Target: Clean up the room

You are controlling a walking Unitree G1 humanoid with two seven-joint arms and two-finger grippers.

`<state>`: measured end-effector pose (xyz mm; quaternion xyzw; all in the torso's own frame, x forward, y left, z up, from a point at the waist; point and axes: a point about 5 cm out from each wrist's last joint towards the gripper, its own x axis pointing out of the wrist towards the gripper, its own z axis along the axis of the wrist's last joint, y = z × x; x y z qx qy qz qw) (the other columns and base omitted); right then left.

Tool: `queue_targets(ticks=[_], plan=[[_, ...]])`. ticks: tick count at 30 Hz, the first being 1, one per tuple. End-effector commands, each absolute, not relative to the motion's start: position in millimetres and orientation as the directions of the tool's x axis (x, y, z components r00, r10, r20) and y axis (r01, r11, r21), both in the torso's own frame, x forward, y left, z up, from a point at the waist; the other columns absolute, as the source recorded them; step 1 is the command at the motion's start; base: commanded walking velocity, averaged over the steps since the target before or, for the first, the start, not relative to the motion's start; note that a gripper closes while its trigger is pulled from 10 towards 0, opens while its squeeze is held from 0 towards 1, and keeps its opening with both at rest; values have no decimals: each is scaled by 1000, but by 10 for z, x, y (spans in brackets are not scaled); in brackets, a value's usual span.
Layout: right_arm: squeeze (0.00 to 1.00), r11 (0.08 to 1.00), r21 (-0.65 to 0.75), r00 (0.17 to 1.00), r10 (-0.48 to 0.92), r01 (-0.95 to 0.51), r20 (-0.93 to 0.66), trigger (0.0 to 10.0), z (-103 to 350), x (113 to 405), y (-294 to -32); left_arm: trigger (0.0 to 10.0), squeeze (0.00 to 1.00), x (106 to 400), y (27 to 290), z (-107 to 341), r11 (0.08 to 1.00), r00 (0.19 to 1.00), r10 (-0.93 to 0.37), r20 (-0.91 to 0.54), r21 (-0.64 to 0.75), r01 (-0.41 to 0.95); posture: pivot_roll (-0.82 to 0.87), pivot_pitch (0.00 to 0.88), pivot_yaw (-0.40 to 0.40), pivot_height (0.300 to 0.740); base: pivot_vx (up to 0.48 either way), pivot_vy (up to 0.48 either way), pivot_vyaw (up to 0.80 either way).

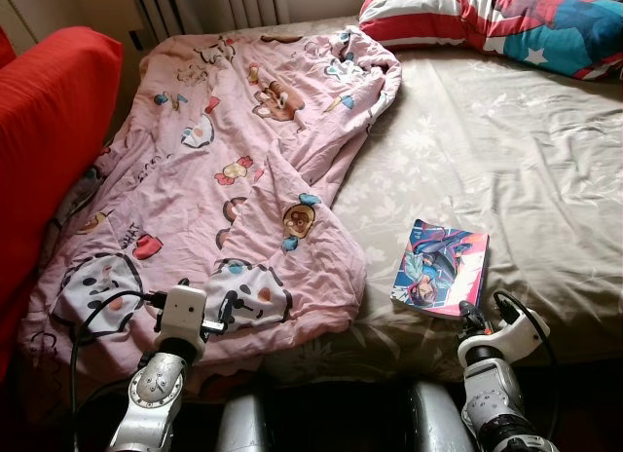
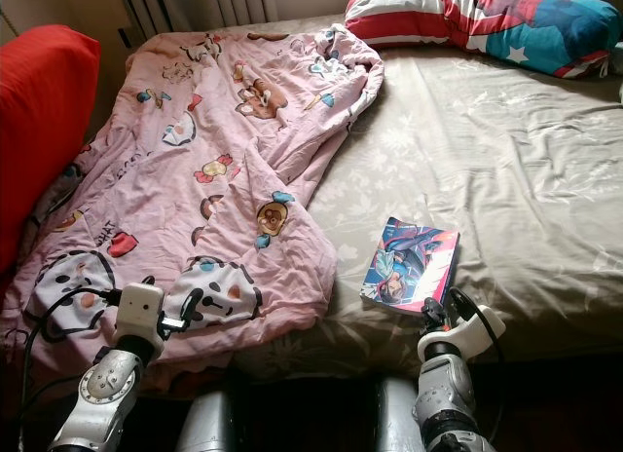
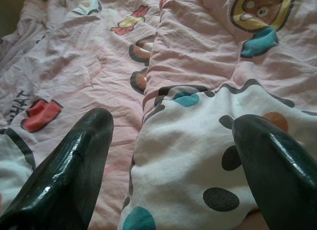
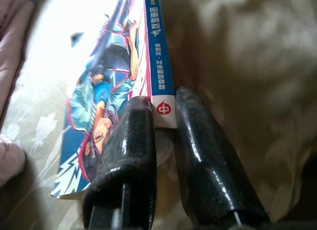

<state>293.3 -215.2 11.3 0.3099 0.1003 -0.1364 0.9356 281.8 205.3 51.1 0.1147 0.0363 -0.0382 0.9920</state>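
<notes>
R gripper point(image 4: 161, 141): fingers closing together on the near corner of the comic book point(image 1: 440, 268), one finger on the cover, the other against the spine edge. L gripper point(image 3: 173, 155): fingers standing wide apart, hovering just above the pink cartoon blanket point(image 1: 224, 169), nothing between them.

The book is lying flat on the beige bedsheet point(image 1: 506, 150) near the bed's front edge, cover up, just beside the blanket's lower right fold but apart from it. R arm is reaching up from below the bed edge to it.

The blanket is lying rumpled over the L half of the bed, running from front edge to headboard end. Striped red/white/blue pillow point(image 1: 487, 18) is sitting at far R, well apart from the book. Red cushion point(image 1: 49, 131) is leaning along the L side, touching the blanket.
</notes>
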Motion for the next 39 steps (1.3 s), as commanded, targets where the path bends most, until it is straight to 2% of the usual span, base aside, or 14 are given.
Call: queue_targets(ticks=[1, 5, 7, 10, 11, 12, 13, 21, 25, 31, 39], plan=[[0, 814, 512, 959, -192, 275, -210, 0, 235, 3019, -2151, 10000, 0, 2804, 2106, 477, 968, 995, -46, -94, 240, 67, 59, 69, 55, 566, 0, 0, 0], [0, 881, 431, 980, -171, 198, -103, 0, 422, 3115, -2134, 10000, 0, 2812, 2119, 431, 980, 994, -8, -106, 199, 29, 42, 53, 42, 566, 0, 0, 0], [0, 931, 337, 990, -138, 141, -32, 0, 526, 3140, -2086, 10000, 0, 2814, 2137, 388, 985, 993, 25, -119, 170, -5, 34, 43, 35, 566, 0, 0, 0], [0, 957, 271, 993, -114, 103, 22, 0, 608, 3146, -2039, 10000, 0, 2805, 2174, 344, 988, 989, 58, -137, 151, -37, 26, 30, 26, 566, 0, 0, 0], [0, 962, 256, 994, -105, 92, 38, 4471, 638, 3148, -2022, 10000, 0, 2799, 2194, 332, 989, 987, 70, -142, 142, -50, 23, 28, 24, 566, 0, 0, 0], [0, 972, 225, 994, -88, 70, 69, 6510, 690, 3150, -1989, 10000, 0, 2786, 2229, 309, 989, 984, 90, -152, 130, -70, 23, 25, 23, 566, 0, 0, 0], [0, 975, 211, 994, -82, 64, 78, 10000, 716, 3154, -1970, 10000, 0, 2772, 2256, 287, 989, 981, 103, -162, 122, -84, 22, 20, 21, 566, 0, 0, 0], [0, 992, 128, 995, -10, -3, 102, 10000, 809, 3158, -1802, 10000, 0, 2566, 2422, 2, 983, 933, 184, -308, 67, -172, -3, 2, 30, 566, 0, 0, 0], [0, 992, 124, 994, 9, -22, 106, 10000, 826, 3154, -1764, 10000, 0, 2470, 2454, -111, 982, 910, 191, -369, 77, -175, 1, 0, 26, 566, 0, 0, 0], [0, 988, 153, 993, -49, 32, 108, 10000, 886, 3179, -1740, 10000, 0, 2333, 2486, -263, 977, 866, 210, -453, 69, -200, 4, 0, 30, 605, 0, 0, 0], [0, 993, 120, 994, -13, -1, 113, 10000, 918, 3188, -1665, 10000, 0, 2246, 2467, -371, 978, 829, 204, -520, 76, -193, 2, 0, 27, 660, 0, 0, 0]])
